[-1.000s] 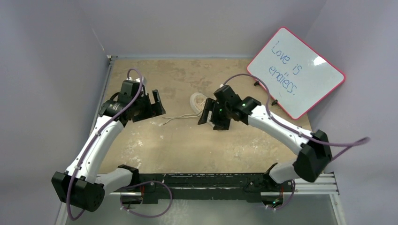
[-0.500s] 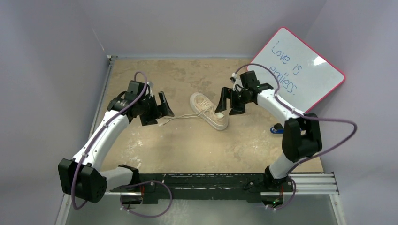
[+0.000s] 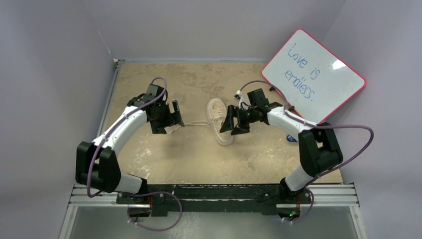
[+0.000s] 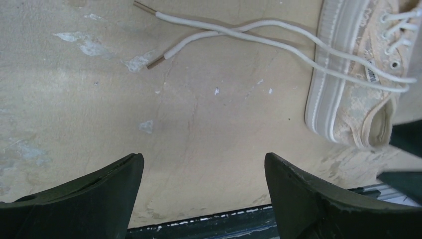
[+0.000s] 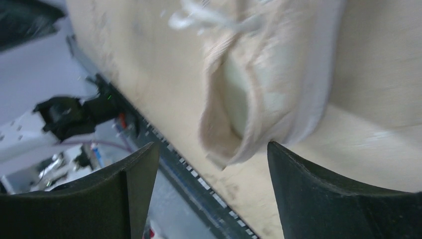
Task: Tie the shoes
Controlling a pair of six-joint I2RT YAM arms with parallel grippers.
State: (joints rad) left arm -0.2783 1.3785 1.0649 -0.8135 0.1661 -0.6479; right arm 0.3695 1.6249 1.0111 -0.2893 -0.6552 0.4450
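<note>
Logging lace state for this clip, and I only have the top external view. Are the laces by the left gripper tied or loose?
Observer: Loose. The left wrist view shows two laces crossing once on the table, unknotted, ends free.
Operator: Is the left gripper holding either?
Observer: No. The left gripper is open over bare table, nothing held.
Operator: And the right?
Observer: The right gripper is open over the heel opening of the shoe; that view is blurred, so contact is unclear.
</note>
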